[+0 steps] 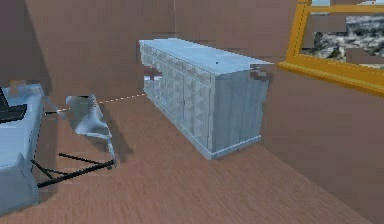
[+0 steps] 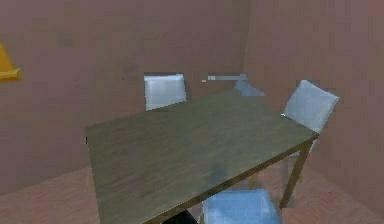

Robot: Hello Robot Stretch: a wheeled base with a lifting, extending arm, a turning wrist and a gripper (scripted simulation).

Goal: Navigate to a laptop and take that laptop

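A dark flat object point(image 1: 10, 106), possibly the laptop, is lying on a pale tabletop point(image 1: 14, 150) at the forward view's left edge, well apart from a pale dresser point(image 1: 205, 95). The hand's state cannot be told.

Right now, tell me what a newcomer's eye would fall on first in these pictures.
In the forward view, a long pale blue cabinet stands mid-picture beside the brown wall, with a yellow-framed picture at the upper right. In the arm side view, a dark wooden table spreads across the middle, with pale chairs at its far side, its right corner and its near edge.
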